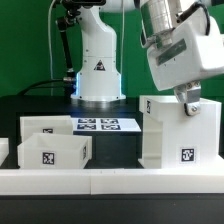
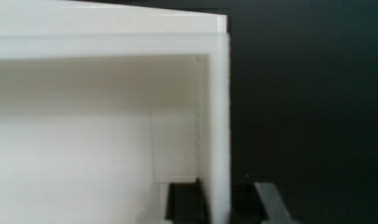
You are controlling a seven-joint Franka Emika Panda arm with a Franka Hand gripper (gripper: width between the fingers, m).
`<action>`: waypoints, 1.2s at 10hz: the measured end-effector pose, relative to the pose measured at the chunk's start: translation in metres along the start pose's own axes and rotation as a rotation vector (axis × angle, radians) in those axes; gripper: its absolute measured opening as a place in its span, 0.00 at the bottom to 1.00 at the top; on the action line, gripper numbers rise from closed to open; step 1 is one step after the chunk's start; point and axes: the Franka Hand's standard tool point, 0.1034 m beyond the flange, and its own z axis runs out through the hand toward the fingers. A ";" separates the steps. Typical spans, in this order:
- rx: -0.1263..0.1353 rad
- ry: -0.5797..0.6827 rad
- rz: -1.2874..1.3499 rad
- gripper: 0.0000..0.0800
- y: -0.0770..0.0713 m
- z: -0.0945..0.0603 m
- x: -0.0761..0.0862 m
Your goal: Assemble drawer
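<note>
Nearest the camera, a low white border rail runs along the front edge of the black table. Just behind it on the right stands the large white plastic boxy casing, upright, with a black-and-white square tag on its near face. The two-finger gripper comes down on the casing's top edge. In the wrist view its dark fingers sit on either side of one thin wall of the casing, with the jaws drawn together and pinching that wall. The step in hand looks like repositioning the casing so that the drawers can go in. The next move is to let go of the wall; until then, so narrow a pinch could let the tall box swing or slip. The rail close in front limits movement that way. On the left, well apart from the casing, a shallow white plastic tray lies near the rail, and a second tray lies just behind it. Neither is inserted yet. Farther back, in the middle, lies the flat white marker board, well behind the casing, with bare table between them. Behind it is the arm's white base.
</note>
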 end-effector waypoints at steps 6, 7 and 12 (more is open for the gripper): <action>-0.001 0.003 -0.001 0.29 -0.002 0.003 -0.001; -0.001 0.003 -0.002 0.29 -0.002 0.003 -0.001; -0.006 -0.011 -0.246 0.80 0.002 -0.022 -0.005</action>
